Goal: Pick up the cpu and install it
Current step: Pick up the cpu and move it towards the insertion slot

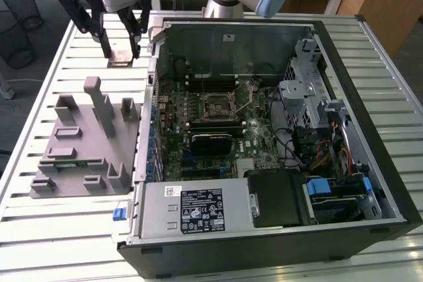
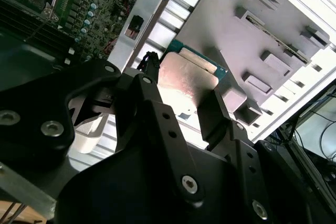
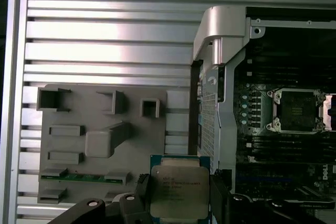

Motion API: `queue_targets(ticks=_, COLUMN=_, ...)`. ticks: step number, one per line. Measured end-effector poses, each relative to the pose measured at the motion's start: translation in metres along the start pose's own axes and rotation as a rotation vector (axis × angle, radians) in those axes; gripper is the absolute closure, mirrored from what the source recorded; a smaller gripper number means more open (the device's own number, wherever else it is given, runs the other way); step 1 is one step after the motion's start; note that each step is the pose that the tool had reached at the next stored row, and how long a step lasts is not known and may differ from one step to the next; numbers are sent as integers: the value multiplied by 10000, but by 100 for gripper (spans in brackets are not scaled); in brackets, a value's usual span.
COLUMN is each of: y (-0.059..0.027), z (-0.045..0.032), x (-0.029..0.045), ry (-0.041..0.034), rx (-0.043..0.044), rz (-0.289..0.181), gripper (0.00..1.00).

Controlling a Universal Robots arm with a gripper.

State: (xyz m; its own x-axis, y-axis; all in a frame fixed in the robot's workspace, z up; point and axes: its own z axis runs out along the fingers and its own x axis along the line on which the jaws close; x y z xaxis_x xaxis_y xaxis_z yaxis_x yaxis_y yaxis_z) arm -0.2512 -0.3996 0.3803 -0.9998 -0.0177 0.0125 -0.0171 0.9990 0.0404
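Observation:
The cpu (image 1: 122,55) is a flat square chip with a silvery metal top and a thin green rim. It hangs in the air, with my gripper (image 1: 121,49) shut on its two opposite edges. In the exterior view it sits above the slatted table, left of the open computer case. Both wrist views show the cpu (image 3: 178,188) (image 2: 187,75) clamped between the black fingers (image 3: 142,195) (image 2: 214,109). The empty motherboard socket (image 1: 221,105) (image 3: 296,109) lies inside the case with its metal frame open.
A grey fixture plate (image 1: 79,143) (image 3: 94,145) with raised blocks and slots lies on the table (image 1: 59,229), below and beside the held chip. The case wall (image 1: 149,97) stands between the chip and the motherboard. Drive cages and cables (image 1: 324,143) fill the case's far side.

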Motion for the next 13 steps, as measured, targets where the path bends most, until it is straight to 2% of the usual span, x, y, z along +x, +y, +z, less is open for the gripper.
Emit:
queue_targets(ticks=5, y=-1, z=0, x=-59, ry=-1, rx=-1, rz=0, gripper=46)
queue_targets(ticks=13, y=-3, z=-2, x=-218, ry=0, rx=0, rz=0, gripper=46)
